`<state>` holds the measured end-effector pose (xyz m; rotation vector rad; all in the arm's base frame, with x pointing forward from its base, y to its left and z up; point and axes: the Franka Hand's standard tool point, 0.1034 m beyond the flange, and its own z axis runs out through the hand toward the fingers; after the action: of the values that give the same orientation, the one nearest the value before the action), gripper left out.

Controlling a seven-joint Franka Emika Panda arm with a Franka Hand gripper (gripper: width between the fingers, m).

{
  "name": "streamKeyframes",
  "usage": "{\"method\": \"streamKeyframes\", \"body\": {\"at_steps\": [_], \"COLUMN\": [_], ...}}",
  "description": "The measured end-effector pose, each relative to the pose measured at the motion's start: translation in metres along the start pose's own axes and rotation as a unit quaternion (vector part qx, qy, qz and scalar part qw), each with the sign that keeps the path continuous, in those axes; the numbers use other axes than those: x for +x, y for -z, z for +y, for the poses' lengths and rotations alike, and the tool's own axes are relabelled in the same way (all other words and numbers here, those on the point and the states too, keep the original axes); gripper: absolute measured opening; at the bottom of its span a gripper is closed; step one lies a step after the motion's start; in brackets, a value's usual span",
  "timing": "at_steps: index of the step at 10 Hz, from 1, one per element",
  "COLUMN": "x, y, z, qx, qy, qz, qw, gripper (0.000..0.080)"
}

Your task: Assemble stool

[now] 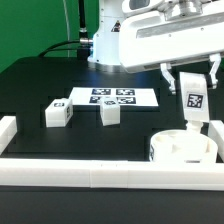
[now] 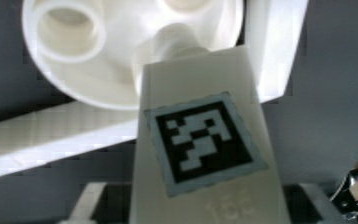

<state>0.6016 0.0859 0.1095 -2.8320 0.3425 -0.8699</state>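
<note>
no readable text, only black-and-white square tags on legs (image 1: 57, 113), marker board (image 1: 109, 97)

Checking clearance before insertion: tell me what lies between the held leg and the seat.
Nothing. In the exterior view the leg in the gripper hangs above the seat with only bare gap between; the wrist view shows nothing intervening either.

This looks like a robotics lab. A black counter (image 1: 40, 85) is fenced by white border rails (image 1: 100, 172), with the marker board (image 1: 108, 97) lying flat at its middle. Behind the marker board hangs a green backdrop (image 1: 35, 25), probably a screen, beside the robot's white base (image 1: 105, 45).
</note>
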Motion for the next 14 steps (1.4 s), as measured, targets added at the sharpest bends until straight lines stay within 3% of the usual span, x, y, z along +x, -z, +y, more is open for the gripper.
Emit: {"method": "streamKeyframes", "body": {"at_steps": [4,7,14], "x": [-0.004,-0.021,-0.026], "y": [-0.001,-0.011,-0.015], "z": [-0.002,0.004,0.004], "qx": [0.000,-0.004,-0.004], "qy": [0.004,0.004,0.006], "qz": [-0.003,-0.016,-0.016], "qw": [1.000,1.000,1.000], "gripper": [0.0328,0.0328,0.0328]}}
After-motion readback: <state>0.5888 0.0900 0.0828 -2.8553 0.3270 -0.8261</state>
